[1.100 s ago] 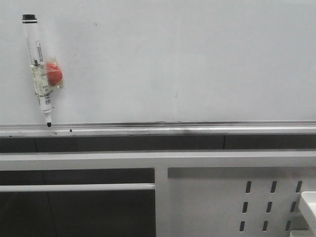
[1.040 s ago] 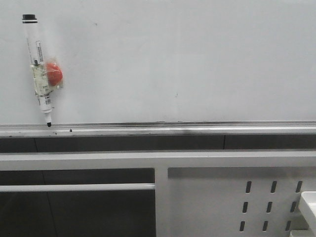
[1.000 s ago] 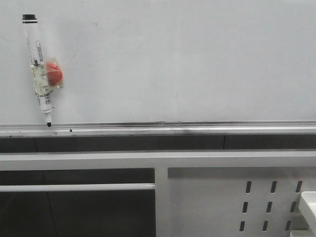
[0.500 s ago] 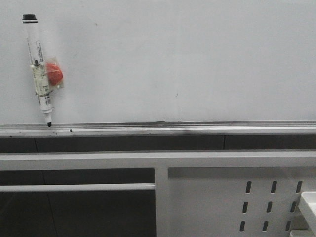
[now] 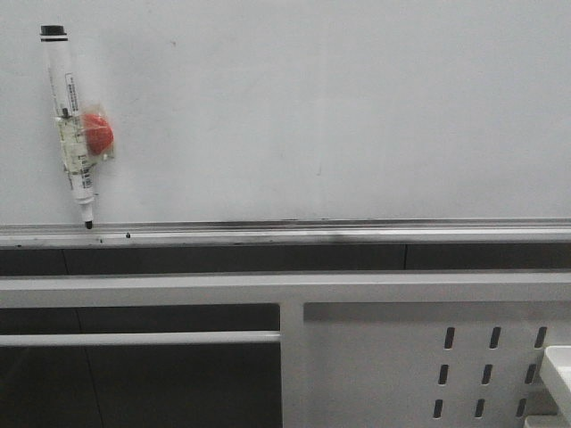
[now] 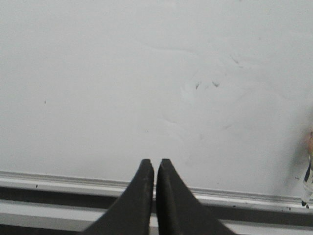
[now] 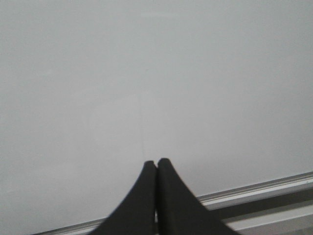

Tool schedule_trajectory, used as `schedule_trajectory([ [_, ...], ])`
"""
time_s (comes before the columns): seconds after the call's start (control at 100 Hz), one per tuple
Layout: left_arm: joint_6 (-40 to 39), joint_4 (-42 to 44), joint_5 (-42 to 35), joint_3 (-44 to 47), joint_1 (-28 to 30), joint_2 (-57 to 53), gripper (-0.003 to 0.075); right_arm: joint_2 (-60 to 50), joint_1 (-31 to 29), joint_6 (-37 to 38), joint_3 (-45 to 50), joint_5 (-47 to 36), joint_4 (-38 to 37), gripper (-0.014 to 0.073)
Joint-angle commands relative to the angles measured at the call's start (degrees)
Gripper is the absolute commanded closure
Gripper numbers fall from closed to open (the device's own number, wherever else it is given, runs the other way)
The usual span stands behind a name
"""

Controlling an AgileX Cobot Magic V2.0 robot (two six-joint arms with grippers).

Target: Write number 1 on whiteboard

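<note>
The whiteboard [image 5: 339,107] fills the upper front view, with its silver ledge [image 5: 312,234] along the lower edge. No number 1 stroke shows on it, only small specks. A clear marker pen [image 5: 70,125] with a black cap and a red magnet [image 5: 96,132] taped to it stands tip-down on the ledge at far left; its tip edge also shows in the left wrist view [image 6: 307,183]. My left gripper [image 6: 153,162] is shut and empty, facing the board [image 6: 146,73]. My right gripper [image 7: 156,162] is shut and empty, facing the board [image 7: 156,73]. Neither gripper shows in the front view.
Below the ledge run a dark gap and a white perforated metal frame [image 5: 428,357] with slots at lower right. A white horizontal bar [image 5: 134,338] crosses lower left. A white object's corner [image 5: 558,366] sits at the right edge.
</note>
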Motion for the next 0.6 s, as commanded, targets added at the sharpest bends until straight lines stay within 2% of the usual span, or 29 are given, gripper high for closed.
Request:
schedule_trajectory([
  [0.0, -0.56, -0.48, -6.2, 1.99, 0.07, -1.33, 0.074, -1.04, -0.07, -0.09, 0.82, -7.14, 0.33, 0.0663],
  [0.09, -0.56, -0.48, -7.8, 1.99, 0.07, -1.33, 0.074, -1.04, -0.07, -0.09, 0.82, -10.63, 0.47, 0.0663],
  [0.17, -0.56, -1.07, -11.38, 1.88, 0.07, -1.33, 0.074, -1.04, -0.07, 0.01, 0.16, -9.8, 2.19, 0.0663],
  [0.25, -0.65, -4.4, -13.06, 0.07, -0.52, -1.2, 0.074, -0.68, 0.04, 0.13, -3.24, -0.57, 4.54, 0.0663],
  [0.44, -0.65, -4.38, -9.53, -12.22, -0.59, 3.07, 0.074, 6.59, 0.28, -2.85, -18.75, 18.63, 3.98, 0.0663],
  [0.5, -0.65, -4.38, -12.29, -15.1, -0.59, 4.64, 0.074, 9.12, 0.28, -2.85, -21.94, 18.75, 3.98, 0.0663],
  [0.59, -0.65, -4.38, -19.27, -16.89, -0.59, 5.62, 0.074, 11.83, 0.28, -2.85, -24.4, 14.54, 3.98, 0.0663],
])
